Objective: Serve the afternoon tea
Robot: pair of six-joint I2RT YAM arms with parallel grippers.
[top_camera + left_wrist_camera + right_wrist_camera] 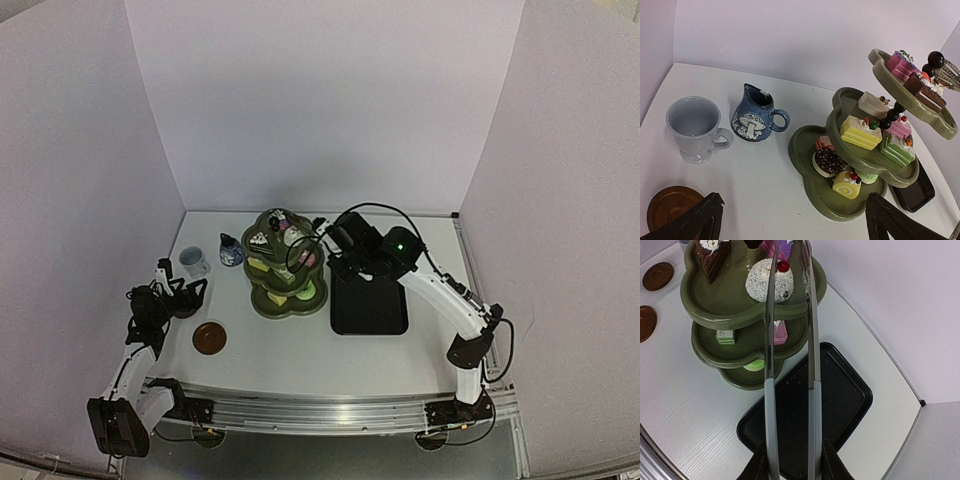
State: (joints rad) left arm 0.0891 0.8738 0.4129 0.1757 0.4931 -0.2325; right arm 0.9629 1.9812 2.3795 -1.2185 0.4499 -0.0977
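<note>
The olive-green three-tier stand [262,305] stands mid-table with small cakes on every tier. My right gripper [790,460] is shut on metal tongs [770,365], whose two arms stand apart and reach over the top tier [705,310]. One arm crosses a speckled white cake with a cherry [767,285]; the tips are cut off by the frame. A chocolate slice [710,257] sits beside it. My left gripper [792,200] is open and empty at the left, low over the table. Before it are the white mug [692,127], blue pot [754,115] and a brown coaster [670,205].
A black rectangular tray [370,305] lies right of the stand, under my right arm. A second brown coaster [209,337] lies near the table's front left. White walls close in the back and both sides.
</note>
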